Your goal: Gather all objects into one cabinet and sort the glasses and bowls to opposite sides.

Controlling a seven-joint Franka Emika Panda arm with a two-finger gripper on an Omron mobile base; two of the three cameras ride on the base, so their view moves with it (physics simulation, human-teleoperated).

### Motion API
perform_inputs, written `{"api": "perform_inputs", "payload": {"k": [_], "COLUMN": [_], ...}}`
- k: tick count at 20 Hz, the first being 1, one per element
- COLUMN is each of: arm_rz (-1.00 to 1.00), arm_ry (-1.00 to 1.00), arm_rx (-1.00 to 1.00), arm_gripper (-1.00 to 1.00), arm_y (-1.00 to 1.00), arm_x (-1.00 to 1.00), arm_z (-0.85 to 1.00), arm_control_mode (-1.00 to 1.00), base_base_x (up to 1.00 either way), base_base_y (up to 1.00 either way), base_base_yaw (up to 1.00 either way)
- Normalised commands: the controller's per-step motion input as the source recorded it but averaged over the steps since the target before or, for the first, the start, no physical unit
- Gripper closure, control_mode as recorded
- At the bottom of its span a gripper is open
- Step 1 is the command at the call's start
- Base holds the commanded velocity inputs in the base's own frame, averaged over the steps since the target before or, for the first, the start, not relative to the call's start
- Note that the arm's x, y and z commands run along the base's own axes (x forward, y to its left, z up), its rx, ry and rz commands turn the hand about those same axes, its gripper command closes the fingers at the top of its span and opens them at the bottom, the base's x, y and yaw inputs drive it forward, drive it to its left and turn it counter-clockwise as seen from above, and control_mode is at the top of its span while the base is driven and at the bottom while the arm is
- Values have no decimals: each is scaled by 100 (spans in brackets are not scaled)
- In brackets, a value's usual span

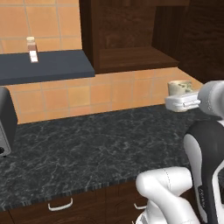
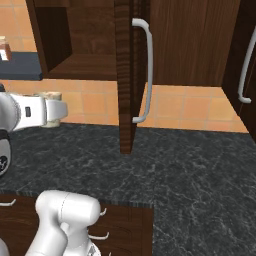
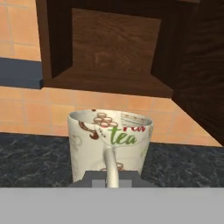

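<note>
A cream-white mug (image 3: 109, 138) with "tea" printed on it hangs in the air in front of the open cabinet (image 3: 114, 83). My gripper (image 3: 111, 177) is shut on its handle, which points straight back at the hand camera. From the left base view the mug (image 1: 180, 86) shows just above my white hand (image 1: 183, 103), over the right end of the counter. In the right base view the mug (image 2: 49, 95) peeks out behind the hand, left of the cabinet's open door (image 2: 127, 75). The cabinet shelf (image 1: 131, 59) is bare where it shows.
The door's long grey handle (image 2: 146, 70) juts toward me at the right of the opening. A toaster (image 1: 6, 124) stands at the counter's left end. A small bottle (image 1: 32, 49) sits on a dark ledge (image 1: 48, 65). Black marble counter (image 1: 87, 148) lies below.
</note>
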Motion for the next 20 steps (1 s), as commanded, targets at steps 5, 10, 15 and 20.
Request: {"api": "perform_inputs", "payload": {"k": [5, 10, 15, 20], "arm_rz": [0, 0, 0, 0], "arm_ry": [-5, 0, 0, 0], "arm_rx": [0, 0, 0, 0], "arm_gripper": [100, 100, 100, 100], "arm_y": [0, 0, 0, 0], "arm_x": [-4, -2, 0, 0], "arm_z": [0, 0, 0, 0], "arm_control_mode": [-100, 100, 100, 100], "base_base_x": [0, -25, -87, -88], "base_base_y": [0, 1, 69, 100], "base_base_yaw": [0, 0, 5, 54]}}
